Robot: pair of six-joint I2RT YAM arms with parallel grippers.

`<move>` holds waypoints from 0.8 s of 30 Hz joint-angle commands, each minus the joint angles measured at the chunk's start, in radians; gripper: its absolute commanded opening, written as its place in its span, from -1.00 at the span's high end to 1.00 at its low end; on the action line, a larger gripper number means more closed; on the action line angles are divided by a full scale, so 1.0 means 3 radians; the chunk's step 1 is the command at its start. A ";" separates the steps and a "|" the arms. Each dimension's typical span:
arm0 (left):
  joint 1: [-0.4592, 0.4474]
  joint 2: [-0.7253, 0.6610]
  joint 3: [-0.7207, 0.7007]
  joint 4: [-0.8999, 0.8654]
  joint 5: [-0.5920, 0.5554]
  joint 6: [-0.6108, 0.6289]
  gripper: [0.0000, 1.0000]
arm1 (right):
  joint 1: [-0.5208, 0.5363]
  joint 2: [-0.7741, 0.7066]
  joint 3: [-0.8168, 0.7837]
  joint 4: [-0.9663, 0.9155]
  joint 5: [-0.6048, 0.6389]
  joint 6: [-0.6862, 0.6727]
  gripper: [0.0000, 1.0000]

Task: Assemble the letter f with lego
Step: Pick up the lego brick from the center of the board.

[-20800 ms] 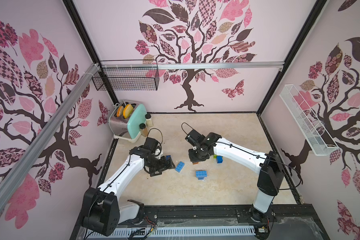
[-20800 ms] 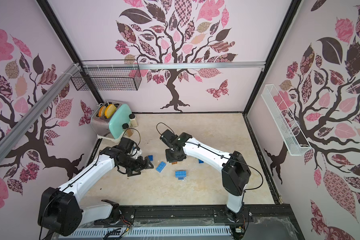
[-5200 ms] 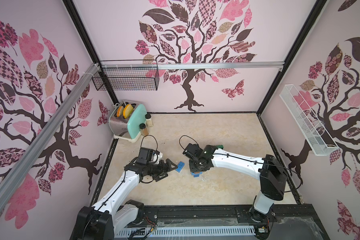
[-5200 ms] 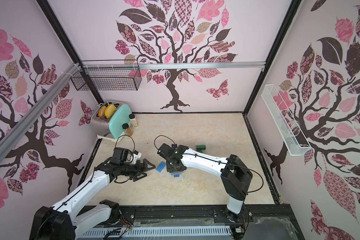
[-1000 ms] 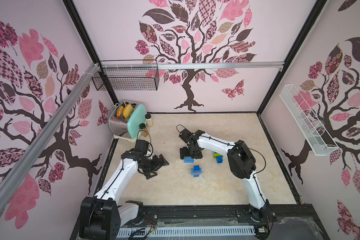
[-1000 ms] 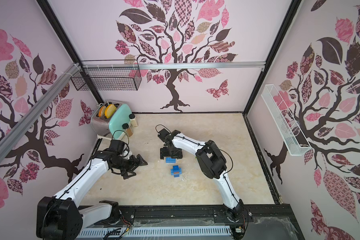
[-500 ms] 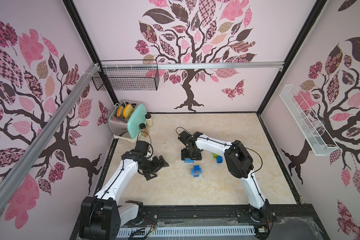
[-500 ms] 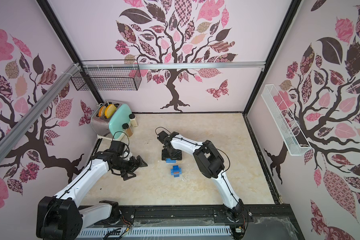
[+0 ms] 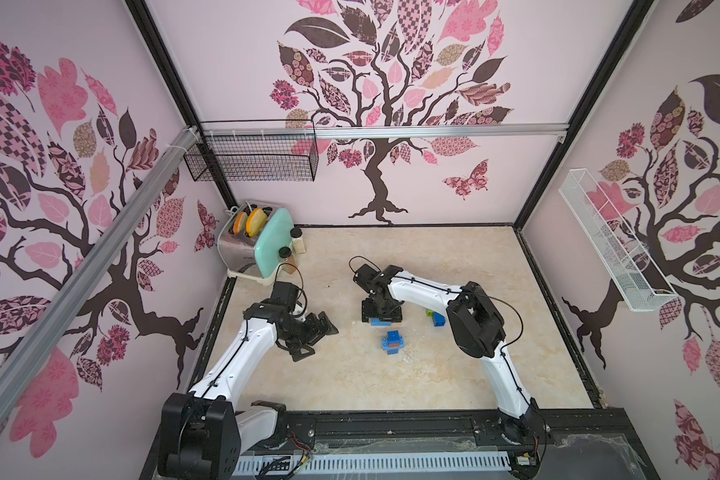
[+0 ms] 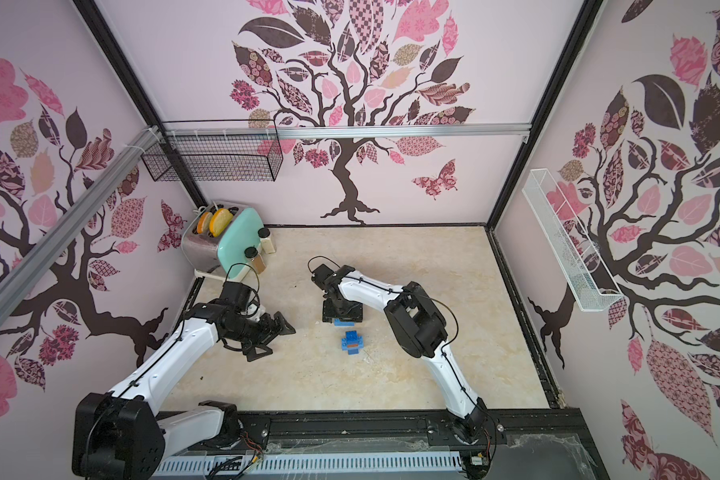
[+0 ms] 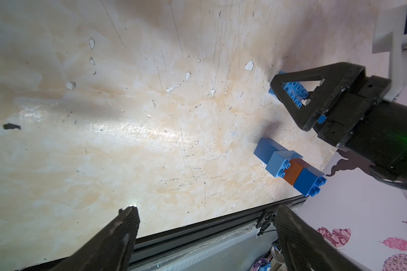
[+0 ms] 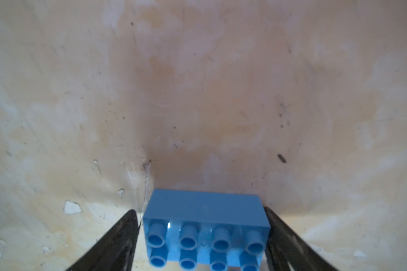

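The right end effector [image 9: 381,312] points straight down at the beige marbled desk [image 9: 454,257], close to its middle. Between its fingers sits a light blue oblong studded plastic brick [image 12: 205,208], resting on the desk with its eight studs turned up toward the wrist camera. One black finger [image 12: 282,234] lies against one short end of the brick. The other finger [image 12: 118,239] stands just beside the opposite end, with a thin sliver of desk showing between them, so the brick is not clamped.

The left end effector [image 9: 314,341] hangs above the desk nearer its left edge, jaws spread wide with nothing between them.

Just toward the front edge from the light blue brick, and apart from it, a small cluster of joined bricks [image 9: 393,341] in blue, light blue and brown stands upright, studs pointing up.

In a top view a lime green brick [image 9: 430,311] and a blue brick [image 9: 439,319] sit touching each other, further toward the right edge, beside the right arm.
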 commanded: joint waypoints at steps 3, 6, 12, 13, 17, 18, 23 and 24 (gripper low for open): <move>-0.0024 -0.0053 -0.0044 0.0000 -0.0001 0.0009 -0.89 | -0.0011 0.0003 0.0008 -0.0034 -0.0021 0.0155 -0.62; -0.0034 -0.0052 -0.0045 -0.0006 -0.0001 0.0009 -0.89 | -0.0029 -0.0013 -0.0048 0.0007 -0.0047 0.0198 -0.58; -0.0051 -0.0047 -0.0044 -0.0010 -0.0006 0.0019 -0.89 | -0.0051 -0.0046 -0.0088 0.0052 -0.0076 0.0223 -0.46; -0.0053 -0.0045 -0.0046 -0.0006 -0.0006 0.0019 -0.89 | -0.0050 -0.0045 -0.0088 0.0048 -0.0070 0.0219 -0.45; -0.0068 -0.0026 -0.0034 -0.0006 -0.0006 0.0020 -0.88 | -0.0046 -0.0083 -0.0068 0.0031 -0.0016 0.0176 -0.35; -0.0070 -0.0030 -0.0034 -0.0001 -0.0011 0.0023 -0.88 | -0.0043 -0.0101 -0.0050 0.0021 -0.0001 0.0162 -0.33; -0.0089 0.0012 -0.0038 0.0048 -0.0016 0.0032 -0.88 | -0.0034 -0.0190 0.0254 -0.0176 0.0061 -0.0062 -0.28; -0.0090 0.0021 -0.0034 0.0062 -0.0016 0.0039 -0.88 | -0.0036 -0.0217 0.0316 -0.0208 0.0046 -0.0104 -0.28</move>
